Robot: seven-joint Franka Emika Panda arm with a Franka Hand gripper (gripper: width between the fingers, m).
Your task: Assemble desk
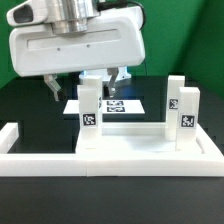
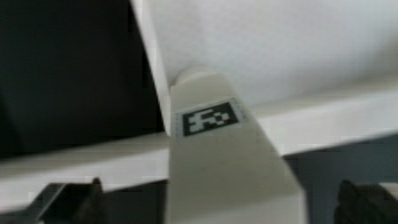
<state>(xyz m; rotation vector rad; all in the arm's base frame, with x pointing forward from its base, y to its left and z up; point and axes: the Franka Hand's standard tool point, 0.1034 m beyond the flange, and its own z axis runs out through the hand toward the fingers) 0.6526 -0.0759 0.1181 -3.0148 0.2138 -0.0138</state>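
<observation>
The counter is black, fenced by white border bars that brace parts. The top lies against the near bar, so legs can be screwed in upright: two legs on the exterior view's left, two right. The tool hangs spread over a left leg, gripping nothing.

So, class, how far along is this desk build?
Done: legs stand upright on the desk top, left legs at the exterior view's left, right legs opposite. In hand: nothing; the open pincer straddles a left leg. Left: no leg to add; firmness cannot be told.
</observation>
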